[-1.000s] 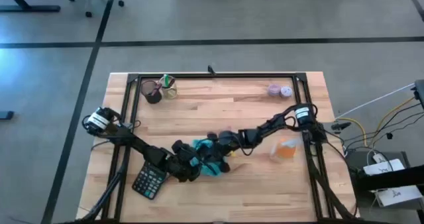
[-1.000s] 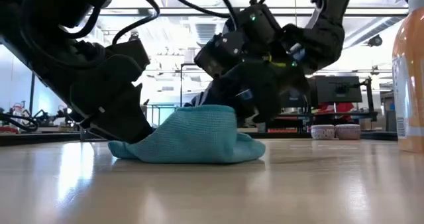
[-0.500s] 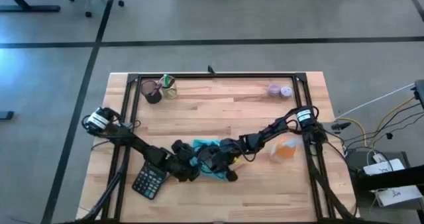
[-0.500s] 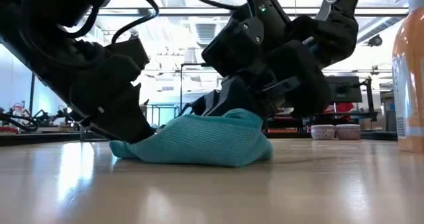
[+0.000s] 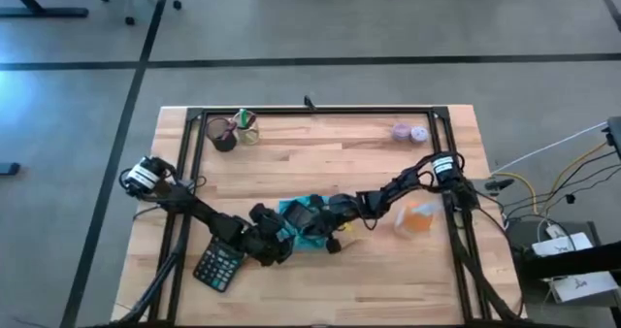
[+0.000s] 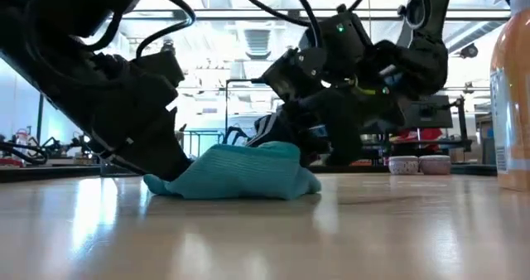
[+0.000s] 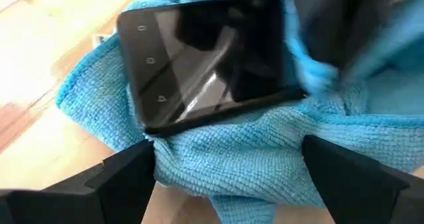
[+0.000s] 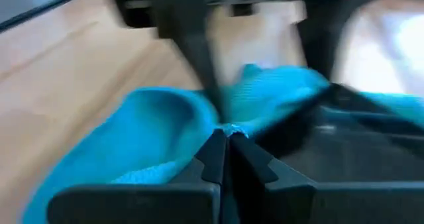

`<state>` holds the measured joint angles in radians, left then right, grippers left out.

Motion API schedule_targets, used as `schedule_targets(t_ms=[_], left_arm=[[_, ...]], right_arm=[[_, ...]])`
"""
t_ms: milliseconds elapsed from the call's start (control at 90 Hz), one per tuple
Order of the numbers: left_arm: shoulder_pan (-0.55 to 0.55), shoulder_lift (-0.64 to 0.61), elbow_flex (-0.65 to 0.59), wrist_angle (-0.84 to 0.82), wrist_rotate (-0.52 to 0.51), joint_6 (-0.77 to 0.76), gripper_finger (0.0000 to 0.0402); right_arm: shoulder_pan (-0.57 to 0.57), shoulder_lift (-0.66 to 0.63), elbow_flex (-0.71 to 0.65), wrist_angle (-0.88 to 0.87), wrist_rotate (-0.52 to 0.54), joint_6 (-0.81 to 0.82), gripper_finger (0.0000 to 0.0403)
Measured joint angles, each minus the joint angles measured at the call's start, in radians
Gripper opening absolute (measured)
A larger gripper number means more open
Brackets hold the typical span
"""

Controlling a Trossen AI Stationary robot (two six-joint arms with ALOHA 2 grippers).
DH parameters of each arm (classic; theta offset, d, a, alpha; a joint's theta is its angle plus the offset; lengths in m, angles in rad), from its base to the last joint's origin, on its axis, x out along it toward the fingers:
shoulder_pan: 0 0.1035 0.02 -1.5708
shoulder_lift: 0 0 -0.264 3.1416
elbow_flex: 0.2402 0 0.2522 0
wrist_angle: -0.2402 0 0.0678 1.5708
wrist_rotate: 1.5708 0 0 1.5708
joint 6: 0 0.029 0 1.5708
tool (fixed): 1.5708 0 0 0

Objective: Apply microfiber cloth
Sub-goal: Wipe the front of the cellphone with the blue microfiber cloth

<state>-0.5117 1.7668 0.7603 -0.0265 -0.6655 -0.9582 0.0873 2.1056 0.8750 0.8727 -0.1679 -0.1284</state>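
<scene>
The cloth point(image 8: 159, 128) is pinched in the closed jaws of the right gripper point(image 8: 224, 154) – the left gripper point(image 7: 228, 177), jaws apart, straddles a fold just below the phone point(image 7: 209, 58), which could be dragged off if tugged.

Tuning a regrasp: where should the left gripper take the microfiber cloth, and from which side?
Probably the loose bunched fold of the microfiber cloth just below the black phone, which lies on it. Come in low from the left gripper side, fingers straddling the fold; the right gripper already pinches a fold on the far side.
</scene>
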Motion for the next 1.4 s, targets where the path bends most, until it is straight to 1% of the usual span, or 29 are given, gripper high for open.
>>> schedule_targets(t_ms=[100, 300, 400, 611, 689, 822, 878, 933, 1078, 1111, 1133, 1200, 1322, 1400], left_arm=[[0.000, -0.007, 0.000, 0.000, 0.002, -0.005, 0.0349], [0.002, -0.049, 0.008, 0.002, -0.003, 0.003, 0.0349], [0.010, -0.069, 0.008, -0.002, -0.027, 0.016, 0.0349], [0.042, -0.108, 0.008, -0.017, -0.016, 0.060, 0.0348], [0.043, -0.143, 0.008, -0.052, 0.048, 0.047, 0.0348], [0.042, -0.202, 0.008, -0.153, 0.260, -0.074, 0.0348], [0.036, -0.215, 0.008, -0.186, 0.299, -0.099, 0.0348], [0.035, -0.228, 0.008, -0.195, 0.274, -0.085, 0.0348], [0.061, -0.237, 0.008, -0.181, -0.064, -0.028, 0.0348], [0.068, -0.232, 0.008, -0.170, -0.124, -0.024, 0.0348], [0.074, -0.229, 0.008, -0.160, -0.146, -0.019, 0.0348], [0.100, -0.212, 0.008, -0.157, -0.150, -0.009, 0.0348], [0.149, -0.140, 0.001, -0.137, -0.078, -0.011, 0.0348], [0.164, -0.087, 0.001, -0.130, -0.041, -0.015, 0.0348]], right_arm=[[-0.023, 0.000, -0.019, 0.057, 0.033, -0.003, 0.0000], [-0.061, 0.002, -0.040, 0.082, 0.125, 0.012, 0.0000], [-0.068, 0.007, -0.052, 0.111, 0.134, 0.034, 0.0000], [-0.056, 0.008, -0.052, 0.115, 0.106, -0.003, 0.0000], [-0.050, 0.007, -0.056, 0.114, 0.091, -0.005, 0.0000], [-0.048, 0.007, -0.068, 0.108, 0.065, -0.015, 0.0000], [-0.048, 0.007, -0.069, 0.108, 0.054, -0.020, 0.0000], [-0.048, 0.007, -0.069, 0.108, 0.039, -0.027, 0.0000], [-0.041, 0.007, -0.067, 0.106, -0.007, -0.028, 0.0000], [-0.039, 0.007, -0.067, 0.106, -0.012, -0.027, 0.0000], [-0.036, 0.007, -0.067, 0.106, -0.014, -0.023, 0.0000], [-0.032, 0.007, -0.067, 0.106, -0.017, -0.017, 0.0000], [-0.013, 0.007, -0.067, 0.107, -0.025, -0.017, 0.0000], [0.000, 0.007, -0.066, 0.107, -0.056, -0.021, 0.0000]])
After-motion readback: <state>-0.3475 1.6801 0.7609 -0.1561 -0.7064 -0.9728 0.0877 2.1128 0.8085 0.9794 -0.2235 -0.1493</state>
